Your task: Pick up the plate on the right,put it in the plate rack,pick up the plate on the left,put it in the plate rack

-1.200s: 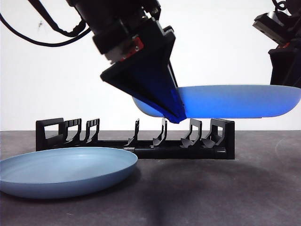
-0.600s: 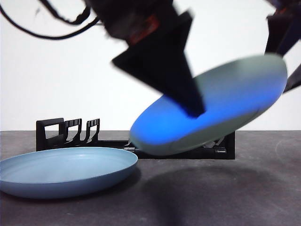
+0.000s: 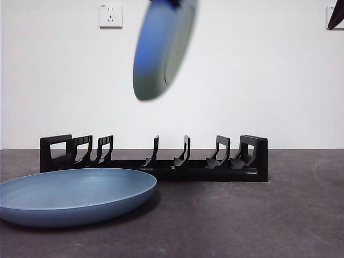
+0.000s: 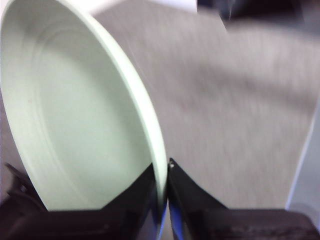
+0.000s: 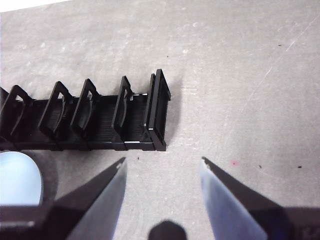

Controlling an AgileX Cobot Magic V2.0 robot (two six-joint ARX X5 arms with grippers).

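A pale green plate [image 3: 164,48] hangs high above the black plate rack [image 3: 161,161], turned almost on edge. In the left wrist view my left gripper [image 4: 166,167] is shut on that plate's [image 4: 85,115] rim; in the front view the gripper is almost wholly above the picture. A second, blue plate [image 3: 75,196] lies flat on the table in front of the rack's left half. My right gripper [image 5: 162,167] stands open and empty above the table just in front of the rack's [image 5: 90,120] right end, with the lying plate's edge [image 5: 17,180] at the side.
The dark table [image 3: 258,220] stretches around the rack. A white wall with a socket [image 3: 110,15] stands behind. A black tip of the right arm [image 3: 336,19] shows at the top right corner.
The held plate went from flat, to tilted, to nearly upright, and rose well above the rack. Both arms have lifted almost out of the front view. The lying plate has not moved.
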